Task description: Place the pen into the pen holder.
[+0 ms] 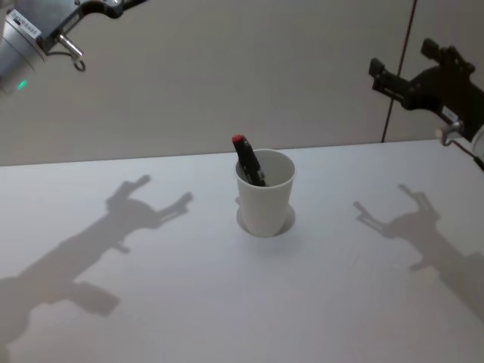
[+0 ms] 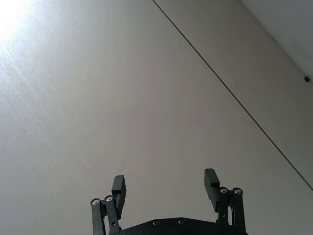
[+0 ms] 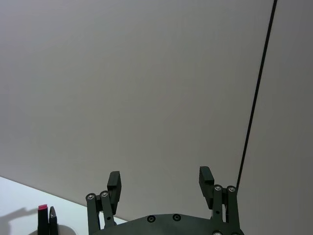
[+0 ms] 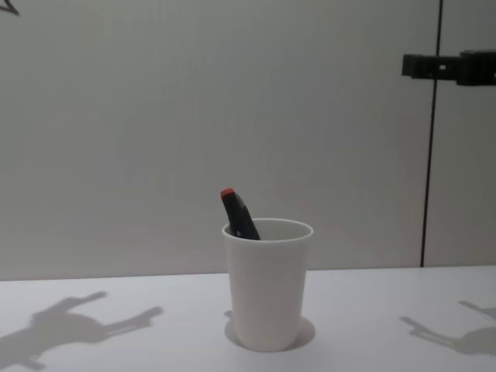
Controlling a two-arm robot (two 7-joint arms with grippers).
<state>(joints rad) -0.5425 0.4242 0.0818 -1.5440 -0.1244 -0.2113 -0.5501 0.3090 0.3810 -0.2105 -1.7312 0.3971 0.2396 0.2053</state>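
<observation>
My right gripper (image 3: 160,180) is hanging high on the right, well apart from the cup (image 1: 265,198), fingers spread and holding nothing. My left gripper (image 2: 166,187) is sitting raised at the far left, fingers likewise apart and empty. The pen (image 1: 248,160) is standing inside the cup in the middle of the table (image 1: 151,302), leaning against the left rim, its long axis tilting up and leftward, red cap uppermost.
</observation>
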